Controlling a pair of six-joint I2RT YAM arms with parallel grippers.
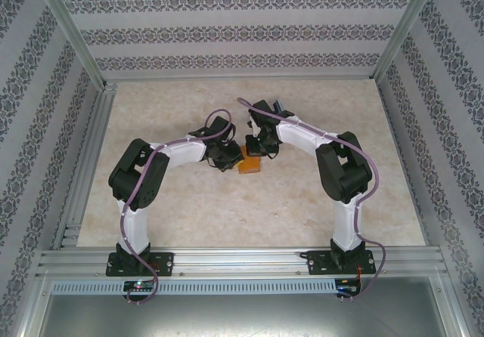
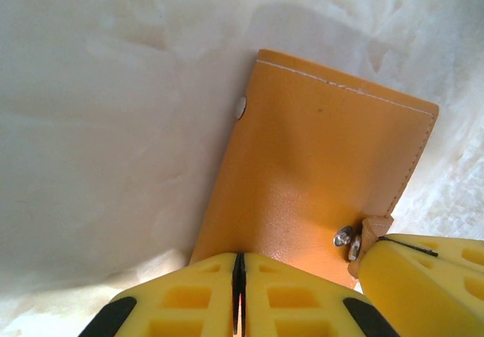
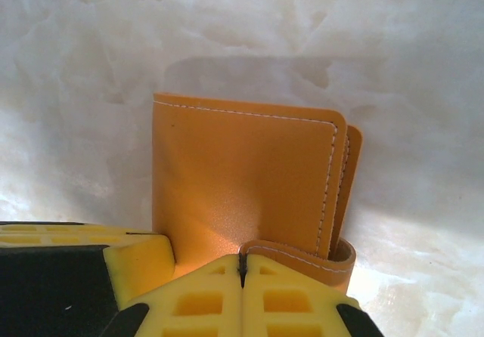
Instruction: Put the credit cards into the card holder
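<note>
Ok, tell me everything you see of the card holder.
The orange-brown leather-like folding card holder is folded over, with white stitching along its edges, a silver snap stud near one edge and an unfastened strap carrying metal snap parts. Its layers show at one side. It is mid-table between the two arms, casting a shadow on the pale marbled table. The yellow left fingers are closed on its near edge; the strap end reaches the shut right fingers, grip unclear.

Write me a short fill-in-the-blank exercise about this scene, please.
The card holder is ___ in colour. Its edge stitching is ___. The left gripper and the right gripper each pinch it with jaws that are ___.
Missing words: orange; white; shut.
</note>
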